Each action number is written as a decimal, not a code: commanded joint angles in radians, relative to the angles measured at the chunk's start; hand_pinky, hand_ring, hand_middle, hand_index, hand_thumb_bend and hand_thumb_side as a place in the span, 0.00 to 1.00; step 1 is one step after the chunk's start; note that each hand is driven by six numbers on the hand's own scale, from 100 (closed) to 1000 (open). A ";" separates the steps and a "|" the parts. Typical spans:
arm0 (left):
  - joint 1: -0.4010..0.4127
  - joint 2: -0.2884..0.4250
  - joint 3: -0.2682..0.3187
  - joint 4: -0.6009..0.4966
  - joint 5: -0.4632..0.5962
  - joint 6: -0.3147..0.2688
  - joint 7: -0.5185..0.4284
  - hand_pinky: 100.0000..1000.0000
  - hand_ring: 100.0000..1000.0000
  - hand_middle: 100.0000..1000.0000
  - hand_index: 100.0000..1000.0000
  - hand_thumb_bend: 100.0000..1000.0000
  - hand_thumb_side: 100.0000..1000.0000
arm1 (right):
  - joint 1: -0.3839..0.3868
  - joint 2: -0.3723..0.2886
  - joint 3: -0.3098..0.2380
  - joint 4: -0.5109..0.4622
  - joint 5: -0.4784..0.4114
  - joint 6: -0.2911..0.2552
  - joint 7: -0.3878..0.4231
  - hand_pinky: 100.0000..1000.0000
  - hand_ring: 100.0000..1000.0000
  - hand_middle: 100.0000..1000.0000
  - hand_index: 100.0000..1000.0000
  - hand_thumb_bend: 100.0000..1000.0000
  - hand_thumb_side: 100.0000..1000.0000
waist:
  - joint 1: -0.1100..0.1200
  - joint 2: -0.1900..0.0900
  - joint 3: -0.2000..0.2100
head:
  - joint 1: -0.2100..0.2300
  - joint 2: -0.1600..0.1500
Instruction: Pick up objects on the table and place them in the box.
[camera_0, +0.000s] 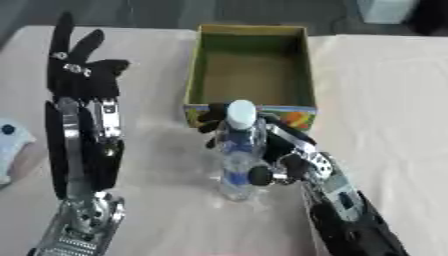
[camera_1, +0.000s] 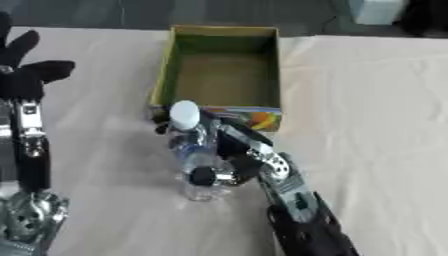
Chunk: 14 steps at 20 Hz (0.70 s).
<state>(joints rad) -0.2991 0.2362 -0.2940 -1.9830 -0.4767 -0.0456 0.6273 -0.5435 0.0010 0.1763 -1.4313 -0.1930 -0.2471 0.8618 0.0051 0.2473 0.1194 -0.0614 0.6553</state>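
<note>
Open around a clear water bottle (camera_0: 238, 150) with white cap, at frame centre, just before the open cardboard box (camera_0: 250, 35): right hand (camera_0: 278, 150), fingers spread round its body. Left hand (camera_0: 83, 67) idle at upper left, fingers straight, empty. Likely risk: bottle base catching the box's near wall if lifted too low, tipping or slipping out.

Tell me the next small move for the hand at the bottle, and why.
Probably close the fingers on the bottle, then lift it straight up. The right hand is open around it while its base rests on the table, just in front of the box. The near wall of the box stands between bottle and opening, so it likely needs height first. The left hand is open, off to the left.
</note>
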 joint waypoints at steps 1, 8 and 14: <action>-0.004 -0.003 0.003 -0.017 -0.005 -0.001 0.003 0.62 0.61 1.00 0.86 0.00 1.00 | -0.005 0.010 -0.022 0.002 0.014 -0.046 0.045 0.81 0.90 0.88 1.00 0.69 0.50 | 0.006 -0.011 0.004 | -0.010 -0.003; -0.001 -0.009 0.009 -0.017 -0.008 0.001 0.010 0.62 0.61 1.00 0.86 0.00 1.00 | 0.014 0.017 -0.113 0.021 0.033 -0.044 0.033 0.29 0.46 0.48 0.74 0.65 0.47 | 0.010 -0.007 0.008 | -0.010 0.001; -0.001 -0.012 0.008 -0.017 -0.010 0.003 0.016 0.62 0.61 1.00 0.86 0.00 1.00 | 0.016 0.017 -0.123 0.025 0.044 -0.042 -0.004 0.57 0.75 0.74 0.95 0.63 0.59 | 0.010 -0.006 0.010 | -0.011 0.003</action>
<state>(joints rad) -0.2979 0.2270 -0.2933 -1.9830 -0.4826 -0.0413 0.6380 -0.5201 0.0142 0.0550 -1.3948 -0.1519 -0.2684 0.8404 0.0125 0.2540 0.1264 -0.0625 0.6589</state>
